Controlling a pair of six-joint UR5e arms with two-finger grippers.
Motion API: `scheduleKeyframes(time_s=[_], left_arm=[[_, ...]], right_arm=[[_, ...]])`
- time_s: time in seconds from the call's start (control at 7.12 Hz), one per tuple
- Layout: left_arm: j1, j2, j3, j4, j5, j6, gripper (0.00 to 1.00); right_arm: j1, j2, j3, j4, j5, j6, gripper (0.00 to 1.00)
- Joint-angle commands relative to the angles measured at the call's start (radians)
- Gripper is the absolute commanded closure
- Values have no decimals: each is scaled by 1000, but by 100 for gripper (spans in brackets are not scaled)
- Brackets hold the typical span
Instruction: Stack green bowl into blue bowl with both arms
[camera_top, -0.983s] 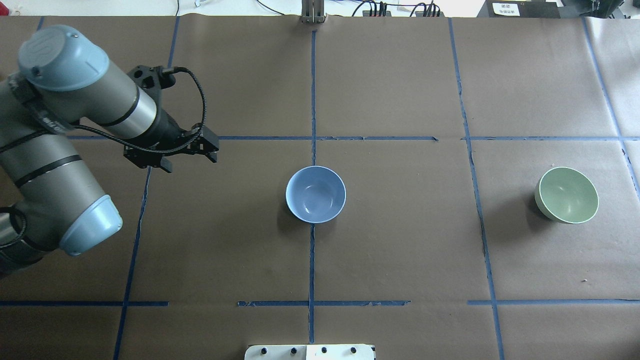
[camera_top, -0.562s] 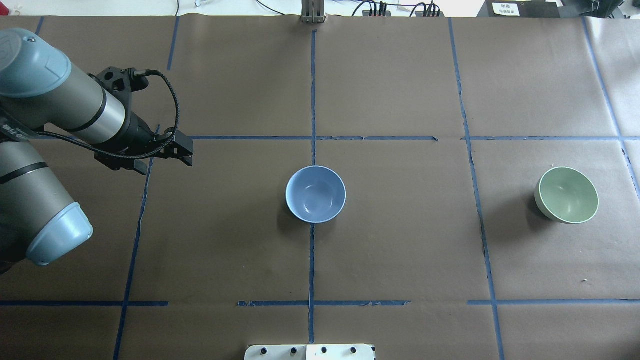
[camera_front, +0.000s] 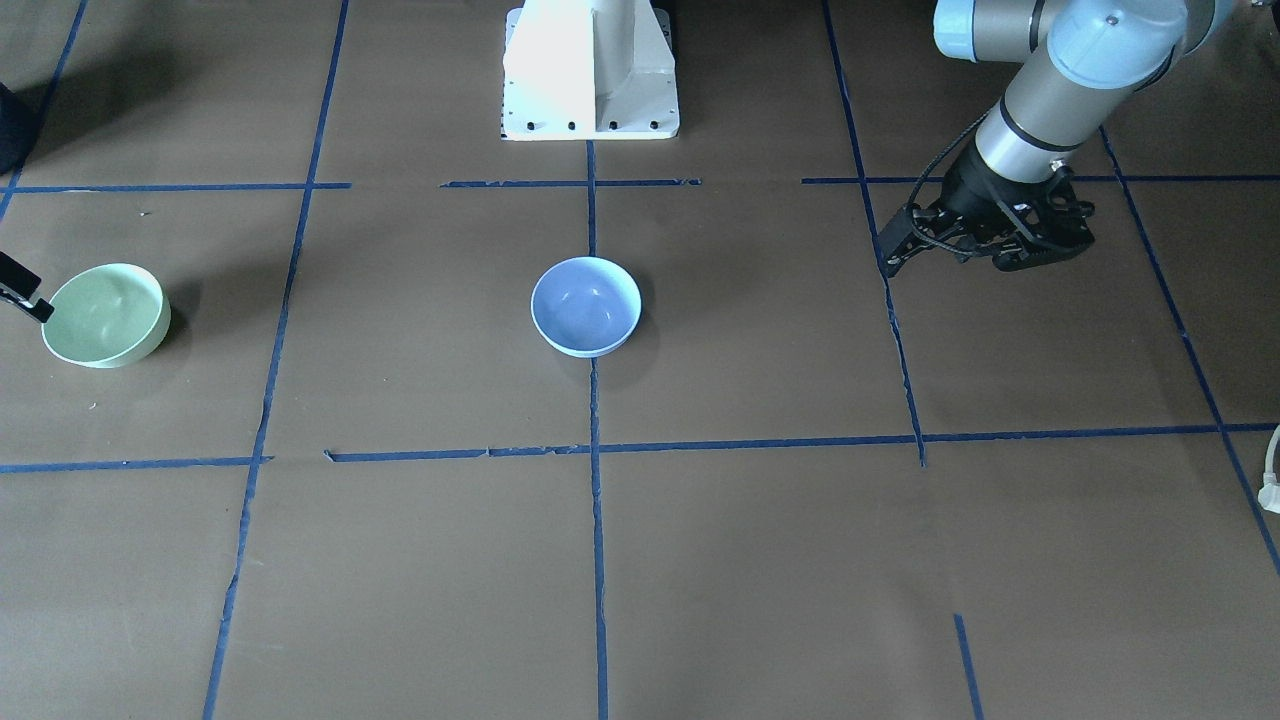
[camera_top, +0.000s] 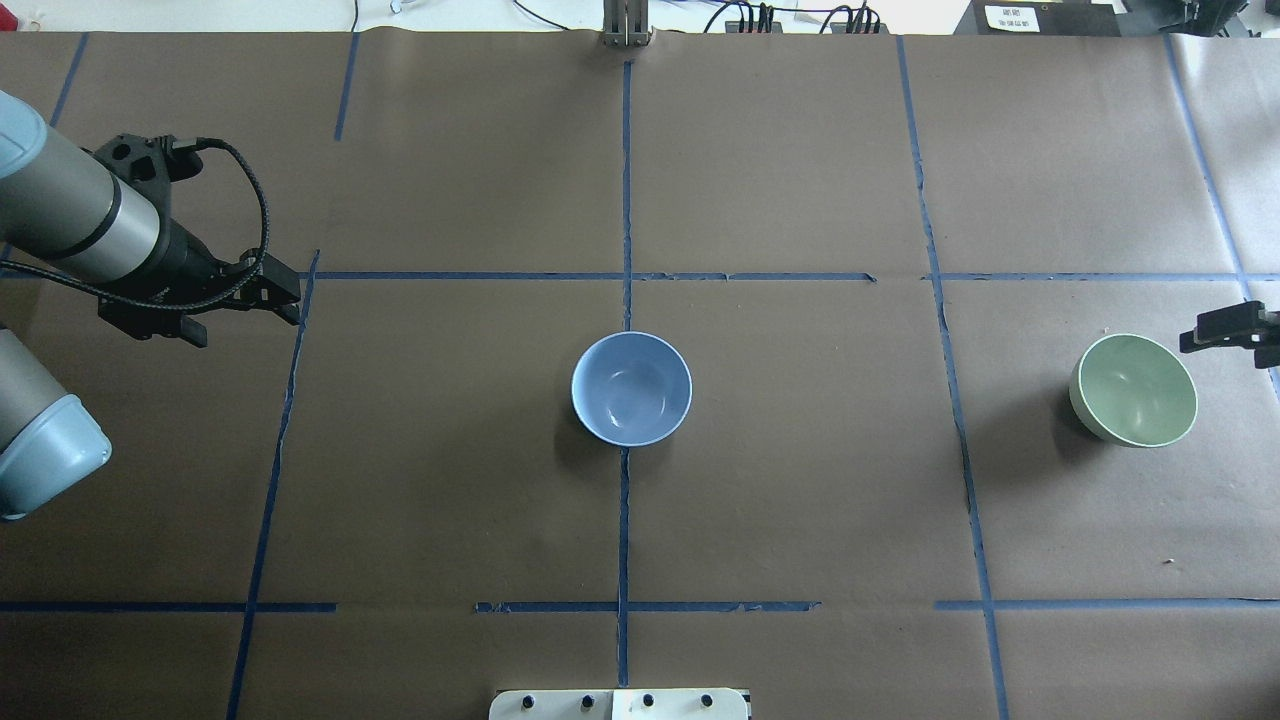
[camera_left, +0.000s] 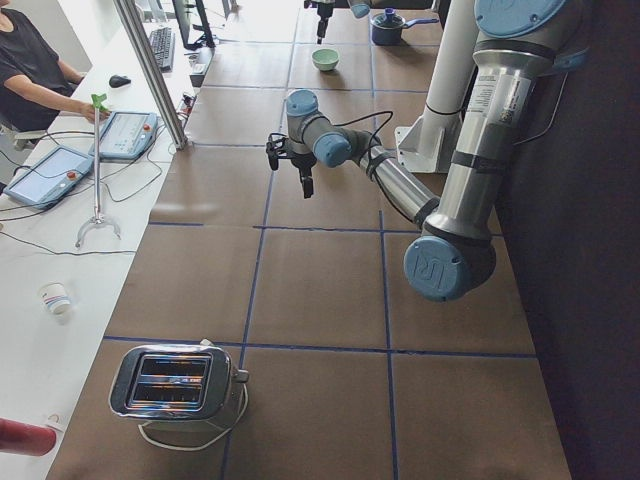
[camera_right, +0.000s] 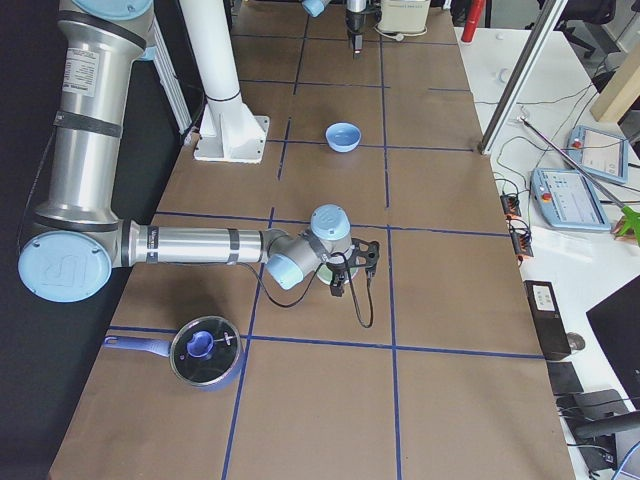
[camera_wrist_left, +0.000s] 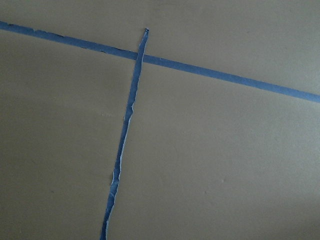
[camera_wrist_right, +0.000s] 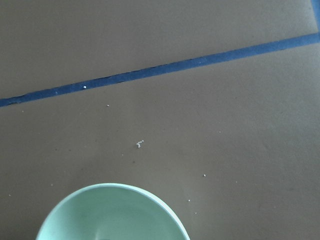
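The blue bowl (camera_top: 631, 388) stands upright and empty at the table's middle, also in the front-facing view (camera_front: 586, 306). The green bowl (camera_top: 1133, 390) stands upright and empty at the right, but at the left in the front-facing view (camera_front: 105, 315). My left gripper (camera_top: 285, 300) hangs over the left side, far from both bowls; its jaws look apart and empty. My right gripper (camera_top: 1235, 332) just enters at the right edge, beside and above the green bowl's far rim. Only part of it shows, but it is open and empty. The right wrist view shows the green bowl's rim (camera_wrist_right: 112, 212) at its bottom edge.
Blue tape lines (camera_top: 624, 200) divide the brown table. The white pedestal base (camera_front: 590, 70) stands at the robot's side. A toaster (camera_left: 175, 380) sits at the table's left end. A lidded pot (camera_right: 205, 350) sits at the right end. An operator (camera_left: 30, 60) sits beside the table.
My left arm has drawn back to the left, away from the blue bowl. My right gripper has come into view at the right edge by the green bowl. Neither bowl has moved.
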Motion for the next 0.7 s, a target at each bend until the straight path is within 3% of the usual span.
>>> scheduleKeyframes(time_s=[0.0,0.14,0.42,0.56], left_arm=[[-21,8,6,2,-1,46,0],[-21,8,6,2,-1,46,0],[-21,21,7,0,-1,46,0],[-21,23,7,0,-1,46,0]], right_arm=[[-40,2,-44,63,-3,41,0],[-47,2,-55,63,-3,41,0],[-48,2,-67,65,-2,39,58],[-55,2,-69,65,-3,39,72]])
